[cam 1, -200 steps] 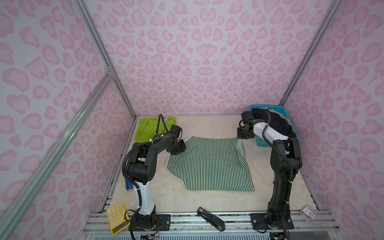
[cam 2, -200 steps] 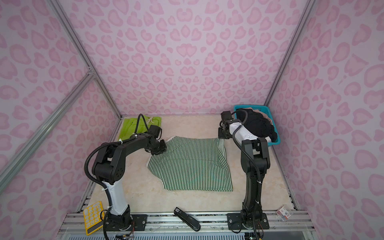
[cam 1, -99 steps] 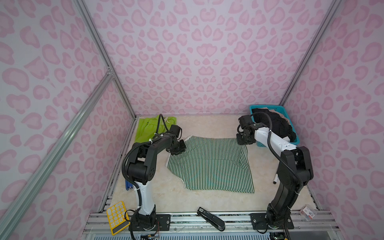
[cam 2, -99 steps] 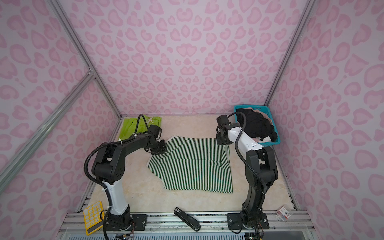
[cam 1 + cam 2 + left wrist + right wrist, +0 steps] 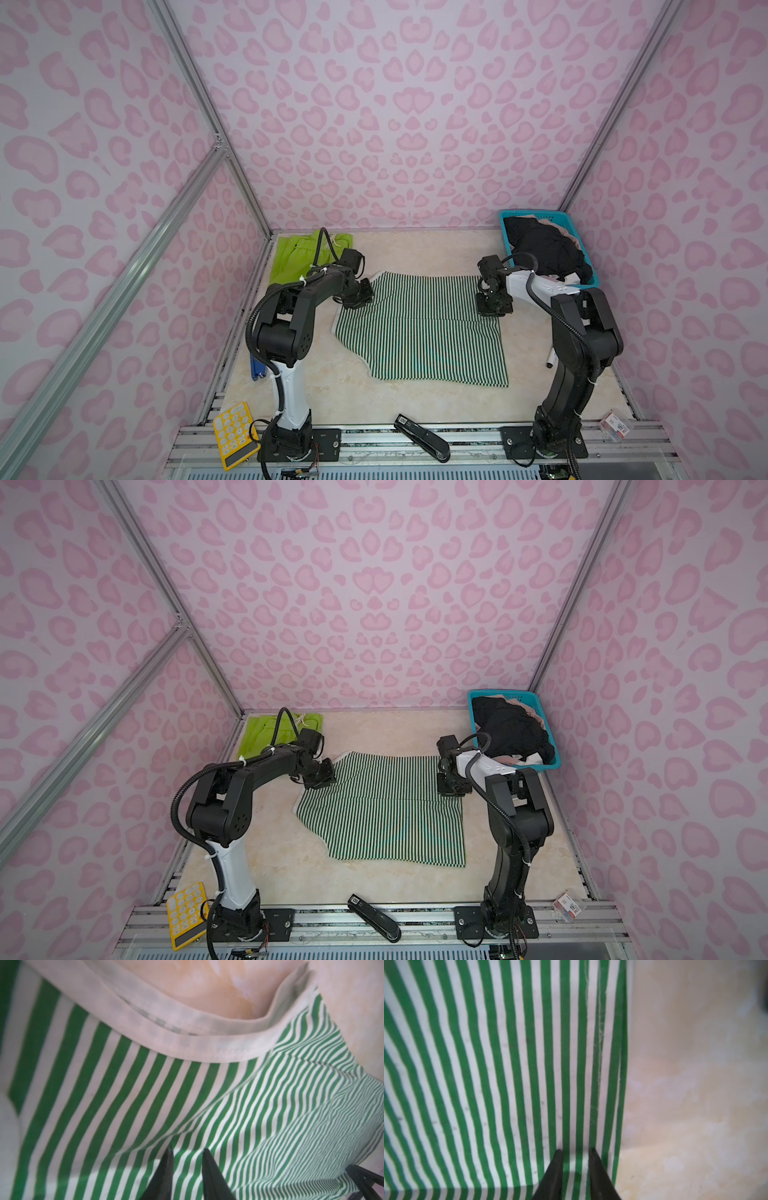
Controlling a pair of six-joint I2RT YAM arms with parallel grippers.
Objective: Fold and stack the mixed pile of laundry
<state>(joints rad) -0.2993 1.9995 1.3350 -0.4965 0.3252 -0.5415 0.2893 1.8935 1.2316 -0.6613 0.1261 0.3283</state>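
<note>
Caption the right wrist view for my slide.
Right gripper, jaws slightly apart, over the green-and-white striped top near its straight edge, beige tabletop beside it.

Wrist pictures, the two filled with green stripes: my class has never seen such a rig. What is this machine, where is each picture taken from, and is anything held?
The machine is a left arm and a right arm, both black, mounted at the table's front. Both top views look down from one overhead camera. Each striped close-up comes from a camera on a wrist, looking past that arm's tool. The left tool and right tool sit at opposite sides of a green-and-white striped top lying flat. Their jaws stand slightly apart; neither seems to pinch it. Lime-green shorts lie far left; a teal basket holds black clothes far right.
</note>
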